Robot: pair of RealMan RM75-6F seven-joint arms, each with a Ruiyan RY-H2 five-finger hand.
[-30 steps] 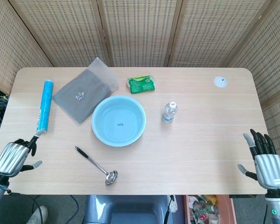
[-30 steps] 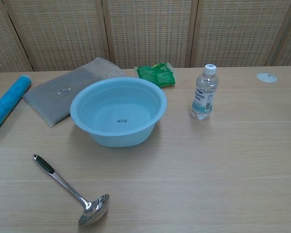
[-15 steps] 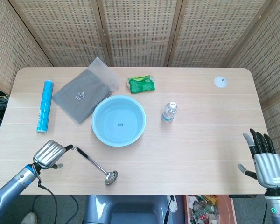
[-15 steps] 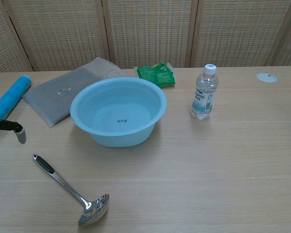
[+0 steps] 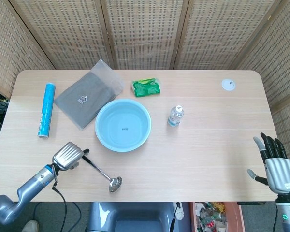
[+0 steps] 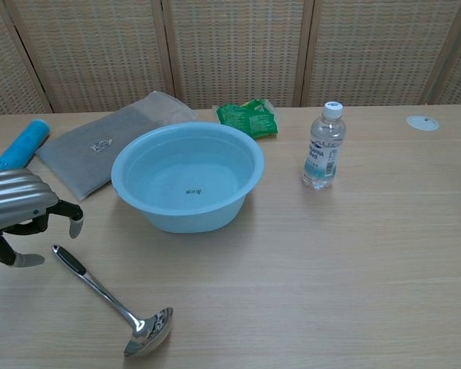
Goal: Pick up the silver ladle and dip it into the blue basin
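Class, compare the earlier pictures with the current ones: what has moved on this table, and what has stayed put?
The left hand has swept in from the table's left edge to the ladle, its fingers now hanging above the black handle end without gripping it. The ladle, basin, bottle and the open right hand have not moved.

One ladle [image 5: 101, 171], one basin [image 5: 123, 125], one bottle [image 5: 175, 116], two hands.
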